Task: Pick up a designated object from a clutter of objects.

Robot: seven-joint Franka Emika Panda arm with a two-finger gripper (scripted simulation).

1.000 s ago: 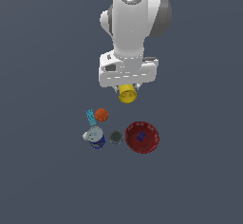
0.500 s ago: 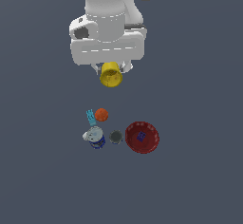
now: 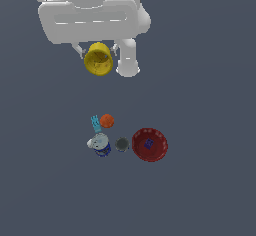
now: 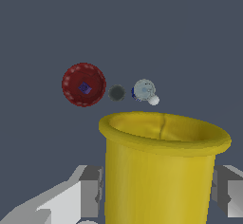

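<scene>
The yellow cup (image 3: 98, 59) hangs high above the floor, held between the fingers of my gripper (image 3: 98, 55), which is shut on it. In the wrist view the yellow cup (image 4: 159, 171) fills the foreground, hollow mouth pointing away, with a grey finger (image 4: 90, 191) on each side. Far below lies the rest of the clutter: a red bowl (image 3: 149, 144) with a small blue piece inside, a dark grey disc (image 3: 122, 144), a blue-and-silver can (image 3: 100, 144), an orange ball (image 3: 106, 121) and a light-blue piece (image 3: 95, 123).
The wrist view shows the red bowl (image 4: 84, 84), the grey disc (image 4: 116, 92) and the can (image 4: 144, 89) in a row on the plain dark grey floor (image 3: 200, 180). The ball is hidden there.
The arm has risen with the yellow cup in its grip, coming closer to the exterior camera and shifting toward that view's left. The objects on the floor have stayed put.
</scene>
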